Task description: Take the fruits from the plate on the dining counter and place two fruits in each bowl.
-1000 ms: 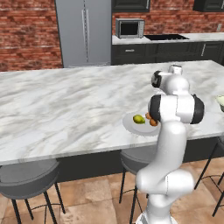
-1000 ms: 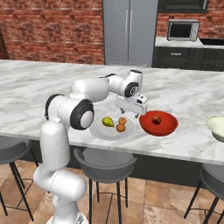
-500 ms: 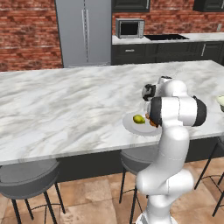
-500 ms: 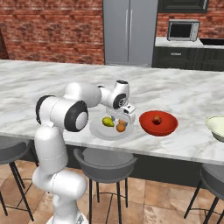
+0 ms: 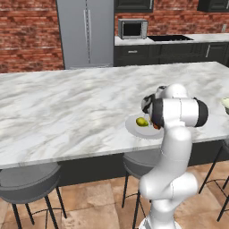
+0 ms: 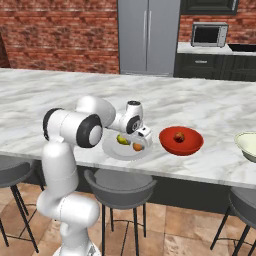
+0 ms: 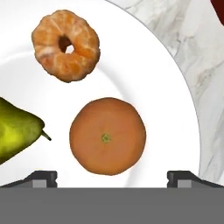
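My gripper (image 7: 112, 178) is open and hangs just above the plate (image 7: 153, 87), with its fingertips (image 7: 43, 177) spread to either side of a round orange fruit (image 7: 107, 135). Beyond it on the plate lie a peeled orange fruit (image 7: 65, 45) and a yellow-green fruit (image 7: 15, 131). In the right base view the gripper (image 6: 143, 139) is over the plate (image 6: 116, 151) on the dining counter (image 6: 60, 95), beside the yellow-green fruit (image 6: 121, 140) and an orange one (image 6: 137, 147). The red bowl (image 6: 192, 144) holds one orange-brown fruit (image 6: 178, 137). The pale bowl (image 6: 247, 145) stands at the far right.
Round stools (image 6: 120, 182) stand under the counter's near edge. The fridge (image 6: 147, 35) and a back counter with a microwave (image 6: 209, 34) lie beyond. In the left base view my arm (image 5: 176, 112) covers part of the plate (image 5: 132, 127).
The hand has swung from beside the red bowl back over the plate and come down low over the orange fruit. Its jaws stay open. The fruit in the red bowl has not moved.
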{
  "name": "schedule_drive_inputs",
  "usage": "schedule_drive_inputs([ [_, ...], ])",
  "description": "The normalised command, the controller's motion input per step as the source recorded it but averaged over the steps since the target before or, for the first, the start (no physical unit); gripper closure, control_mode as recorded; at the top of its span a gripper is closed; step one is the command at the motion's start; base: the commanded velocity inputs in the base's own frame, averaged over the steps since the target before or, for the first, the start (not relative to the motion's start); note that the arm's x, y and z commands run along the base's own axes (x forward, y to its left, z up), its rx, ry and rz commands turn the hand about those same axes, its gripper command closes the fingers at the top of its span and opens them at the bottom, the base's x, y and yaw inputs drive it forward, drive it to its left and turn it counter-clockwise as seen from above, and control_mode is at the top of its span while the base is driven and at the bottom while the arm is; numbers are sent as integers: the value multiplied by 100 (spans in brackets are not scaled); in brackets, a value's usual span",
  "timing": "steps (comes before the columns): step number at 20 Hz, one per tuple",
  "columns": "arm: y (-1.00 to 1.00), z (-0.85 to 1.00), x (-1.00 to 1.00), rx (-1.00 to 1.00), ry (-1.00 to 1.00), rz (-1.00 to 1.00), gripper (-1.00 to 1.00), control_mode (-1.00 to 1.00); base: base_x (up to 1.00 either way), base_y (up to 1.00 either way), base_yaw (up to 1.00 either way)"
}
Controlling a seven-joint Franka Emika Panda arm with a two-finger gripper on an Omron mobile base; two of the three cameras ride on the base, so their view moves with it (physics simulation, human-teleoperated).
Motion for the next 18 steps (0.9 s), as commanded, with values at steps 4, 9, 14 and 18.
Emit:
schedule_drive_inputs([
  [4,-1,-19,37,0,0,0,-100,-100,0,0,0],
  [9,-7,-21,29,0,0,0,-100,-100,0,0,0],
  [14,-1,-14,0,0,0,0,100,-100,0,0,0],
  [18,-6,0,-6,0,1,-1,100,-100,0,0,0],
])
